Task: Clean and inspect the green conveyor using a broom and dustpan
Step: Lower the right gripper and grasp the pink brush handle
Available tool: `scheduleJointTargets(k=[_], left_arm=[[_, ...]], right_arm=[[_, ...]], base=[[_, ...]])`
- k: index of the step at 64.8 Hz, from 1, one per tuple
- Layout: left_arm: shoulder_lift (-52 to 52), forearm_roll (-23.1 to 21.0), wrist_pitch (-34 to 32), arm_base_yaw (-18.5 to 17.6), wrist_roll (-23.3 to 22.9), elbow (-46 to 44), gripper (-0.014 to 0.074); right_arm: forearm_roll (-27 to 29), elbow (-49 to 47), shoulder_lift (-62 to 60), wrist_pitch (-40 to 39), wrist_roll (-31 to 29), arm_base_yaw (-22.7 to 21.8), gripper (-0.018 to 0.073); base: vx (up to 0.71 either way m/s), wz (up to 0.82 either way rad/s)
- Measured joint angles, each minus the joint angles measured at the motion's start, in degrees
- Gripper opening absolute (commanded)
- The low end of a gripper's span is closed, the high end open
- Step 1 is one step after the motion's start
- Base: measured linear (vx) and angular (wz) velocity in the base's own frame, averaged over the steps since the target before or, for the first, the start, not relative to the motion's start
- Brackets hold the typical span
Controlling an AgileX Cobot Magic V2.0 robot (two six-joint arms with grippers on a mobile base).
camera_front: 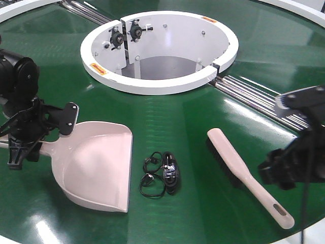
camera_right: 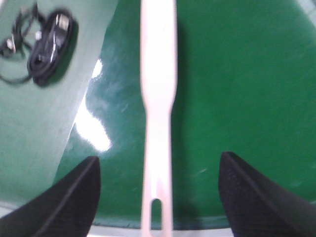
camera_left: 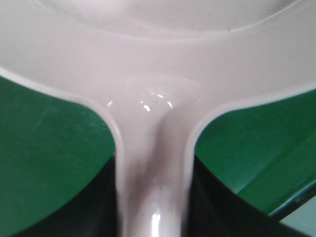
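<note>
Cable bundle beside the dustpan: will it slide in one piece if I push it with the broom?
Likely floppy: the cable bundle has loose loops beside its wrapped core, which may trail or snag under the broom. It looks small and light, and the conveyor is glossy, so it should slide toward the dustpan. It lies flat, so rolling seems unlikely.

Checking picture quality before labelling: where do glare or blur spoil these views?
Front view: sharp, pale reflections streak the green conveyor. Left wrist view: the dustpan fills the frame, soft, with small highlights. Right wrist view: blurred; a white glare patch lies left of the broom.
</note>
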Motion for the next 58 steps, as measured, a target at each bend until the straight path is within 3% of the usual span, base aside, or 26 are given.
scheduleJointTargets(k=[18,44,58], left_arm=[[0.0,0.0,0.0,0.0,0.0,0.0,-0.0006],[0.0,0.0,0.0,0.0,0.0,0.0,-0.0006],[0.0,0.0,0.0,0.0,0.0,0.0,-0.0006]], right_arm=[[-0.2,-7.1,16.7,5.8,0.8,0.8,0.0491],[-0.8,-8.8,31.3,6.9,0.6,0.8,0.0487],[-1.8,-8.9,34.2,6.9,0.6,0.8,0.037]], base=[[0.0,0.0],[0.0,0.0],[0.0,0.0]])
